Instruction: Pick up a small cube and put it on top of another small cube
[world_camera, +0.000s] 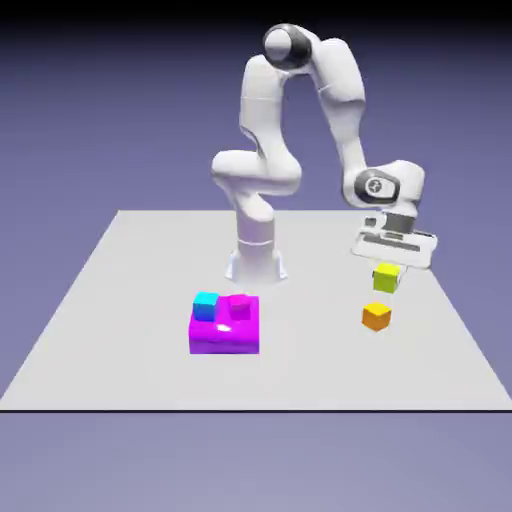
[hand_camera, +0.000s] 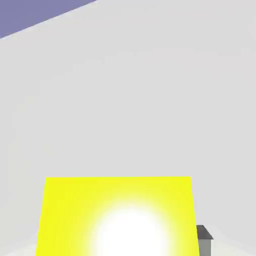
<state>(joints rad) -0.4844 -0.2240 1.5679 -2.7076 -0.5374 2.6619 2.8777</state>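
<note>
1. Evidently the tool (world_camera: 387, 271) is clamped on the yellow cube (world_camera: 387, 281), which hangs clear of the desk (world_camera: 130, 260). In the hand view the cube's bright face fills the lower middle, with one grey fingertip (hand_camera: 205, 246) showing beside it.
2. The orange cube (world_camera: 376, 317) rests on the desk, lower in the exterior view and a little toward that view's left. I judge the step in hand to be carrying the yellow cube over it; whether the two line up in depth cannot be told.
3. To do this well, keep the present height while centring, so the yellow cube's lower edge does not knock the orange one. The orange cube looks turned to the desk's edges, so match its angle before lowering.
4. Then go straight down slowly, stop at light contact, let the fingers part evenly, and lift straight away. Pressing or releasing off-centre could tip the stack.
5. Steer clear of the cyan cube (world_camera: 206, 308), magenta cube (world_camera: 240, 308) and larger magenta block (world_camera: 225, 341), well apart on the exterior view's left.
6. A small round mark (world_camera: 376, 186) shows on the arm's wrist, too small to read; no brand or label is legible.
</note>
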